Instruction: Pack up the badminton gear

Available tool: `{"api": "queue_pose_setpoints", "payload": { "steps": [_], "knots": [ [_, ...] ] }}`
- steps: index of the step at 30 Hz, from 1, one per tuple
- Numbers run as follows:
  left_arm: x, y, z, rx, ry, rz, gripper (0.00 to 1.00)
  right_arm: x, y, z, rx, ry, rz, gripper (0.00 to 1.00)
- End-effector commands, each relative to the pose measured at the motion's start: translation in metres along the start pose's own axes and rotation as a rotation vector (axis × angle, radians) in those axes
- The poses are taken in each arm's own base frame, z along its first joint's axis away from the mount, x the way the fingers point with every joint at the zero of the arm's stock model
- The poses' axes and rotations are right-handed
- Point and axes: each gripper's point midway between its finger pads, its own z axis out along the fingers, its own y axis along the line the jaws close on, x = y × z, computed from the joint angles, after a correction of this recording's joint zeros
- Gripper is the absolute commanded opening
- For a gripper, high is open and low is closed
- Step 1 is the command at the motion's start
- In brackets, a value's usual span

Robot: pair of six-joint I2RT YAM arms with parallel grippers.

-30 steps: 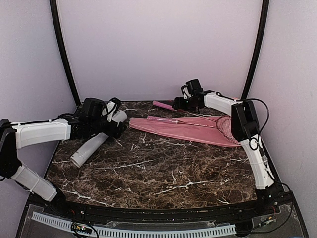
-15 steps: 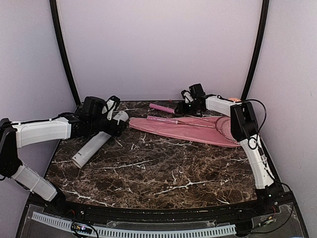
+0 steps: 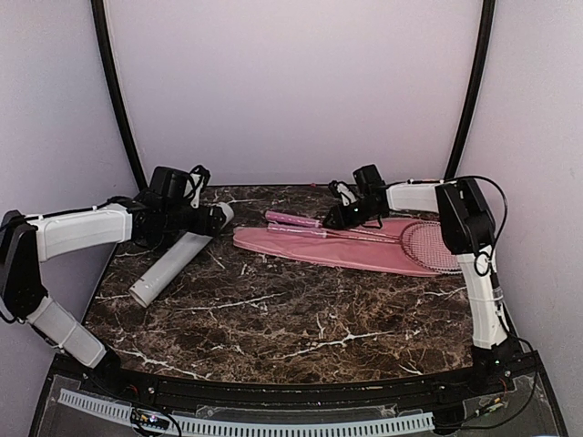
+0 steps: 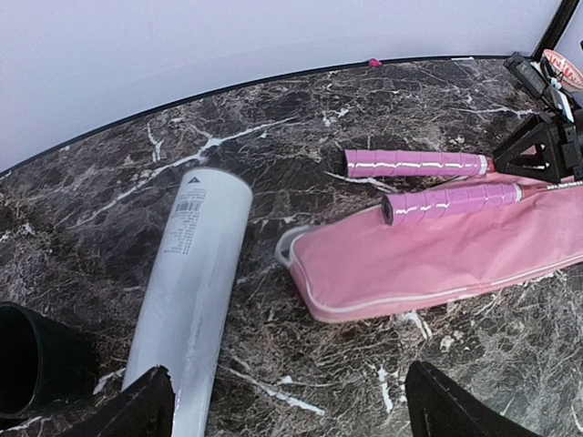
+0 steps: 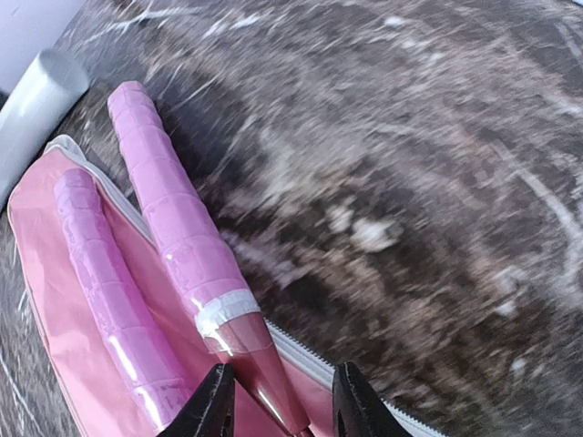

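Right gripper (image 5: 278, 401) first: jaws set narrow, clamped on the tapered neck of the far racket (image 5: 168, 209), right where the pink grip ends. From the fingers the handle runs straight out, away from the hand, towards the cover's narrow end.

And here's the relation that counts. That handle sits just off the far edge of the cover (image 4: 437, 264), along the white zip line, over bare table (image 3: 273, 319). The near racket (image 5: 100, 273) lies parallel beside it, handle on top of the cover. Both long axes run along the cover's own length, shafts leading off to its wide end.

So, by my reading, the held racket has to cross that edge sideways or go in through the zip, and the right arm is the one on the spot.

Further out, past the cover's narrow end, the tube (image 4: 196, 264) lies flat, angled away from the cover. It is just in front of the left gripper (image 4: 287, 382), which hangs wide open, holding nothing.
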Motion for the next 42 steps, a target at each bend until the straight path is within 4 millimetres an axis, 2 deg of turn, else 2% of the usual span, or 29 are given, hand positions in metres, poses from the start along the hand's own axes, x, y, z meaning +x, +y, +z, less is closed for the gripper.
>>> {"api": "queue_pose_setpoints", "payload": {
  "steps": [1,8,14,17,20,24,26,28,29,30,35,36,37,38,42],
  "knots": [
    [-0.013,-0.008,0.005,0.039,0.001,-0.017,0.90,0.045,0.043,0.003,-0.106,0.123,-0.133,0.36],
    [-0.015,-0.021,0.019,0.100,0.046,0.003,0.87,0.104,0.086,0.003,-0.167,0.280,-0.325,0.34],
    [-0.008,-0.036,0.029,0.168,0.082,0.005,0.85,0.138,0.123,-0.010,-0.201,0.340,-0.419,0.33],
    [0.001,-0.047,0.033,0.210,0.107,0.030,0.84,0.130,0.135,-0.029,-0.183,0.280,-0.397,0.41],
    [0.010,-0.060,0.041,0.241,0.141,0.060,0.84,0.115,0.143,-0.057,-0.139,0.184,-0.337,0.59],
    [0.017,-0.071,0.055,0.253,0.170,0.090,0.79,0.095,0.147,-0.096,-0.064,0.045,-0.199,0.69],
    [0.018,-0.078,0.063,0.263,0.181,0.114,0.76,0.106,0.142,-0.112,-0.020,0.032,-0.118,0.69],
    [0.027,-0.087,0.073,0.282,0.215,0.146,0.71,0.120,0.135,-0.124,0.018,0.039,-0.036,0.69],
    [0.030,-0.097,0.075,0.301,0.224,0.173,0.69,0.132,0.128,-0.126,0.046,0.057,0.008,0.68],
    [0.035,-0.103,0.078,0.309,0.238,0.194,0.67,0.137,0.124,-0.136,0.076,0.050,0.048,0.68],
    [0.051,-0.118,0.090,0.326,0.275,0.239,0.64,0.185,0.096,-0.170,0.219,0.057,0.265,0.68],
    [0.053,-0.119,0.092,0.327,0.280,0.243,0.63,0.188,0.095,-0.177,0.217,0.045,0.299,0.69],
    [0.058,-0.132,0.089,0.348,0.285,0.270,0.62,0.190,0.096,-0.185,0.214,0.027,0.334,0.71],
    [0.061,-0.137,0.090,0.355,0.290,0.283,0.61,0.194,0.096,-0.191,0.209,0.015,0.369,0.72],
    [0.072,-0.150,0.094,0.377,0.312,0.315,0.57,0.213,0.098,-0.203,0.169,0.000,0.491,0.79]
  ]
}}
